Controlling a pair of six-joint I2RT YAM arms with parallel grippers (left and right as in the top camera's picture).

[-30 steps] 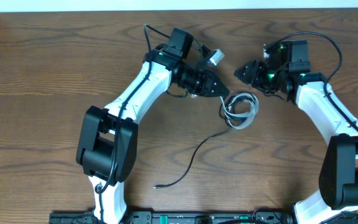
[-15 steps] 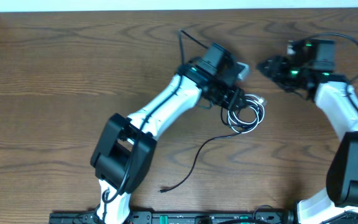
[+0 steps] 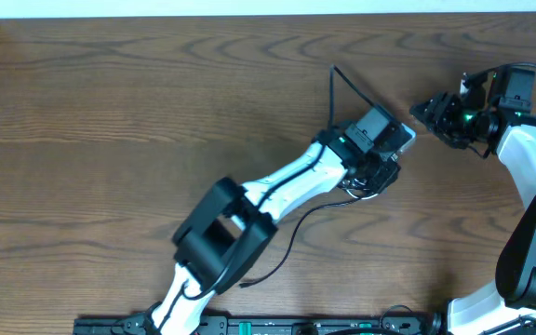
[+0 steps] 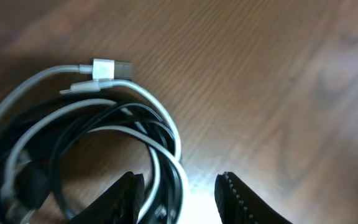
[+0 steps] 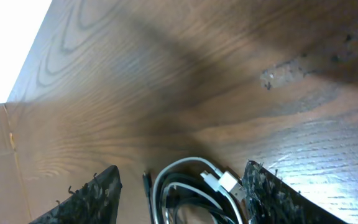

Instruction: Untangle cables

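The cables lie as one coil of white (image 4: 160, 118) and black (image 4: 73, 137) cord on the table, with a white plug (image 4: 110, 68) at its top. My left gripper (image 4: 178, 180) hangs low over the coil, open, and the coil's right-hand strands pass between its fingers close to the left one. From overhead the left gripper (image 3: 380, 175) covers most of the coil, and a black cable tail (image 3: 291, 237) trails toward the front. My right gripper (image 3: 423, 110) is open and holds nothing, up and to the right of the coil. The coil (image 5: 191, 193) shows between its fingers (image 5: 86, 199) farther off.
The brown wooden table (image 3: 110, 112) fills the views. Its far edge (image 3: 249, 13) meets a white wall. A scuffed patch (image 5: 297, 68) marks the wood near the right gripper. The left arm's white links (image 3: 287, 186) stretch diagonally across the table's middle.
The left arm has swung right and come down over the coil, and its jaws have widened. The coil and black tail shifted slightly right. The right arm has drawn back to the right.
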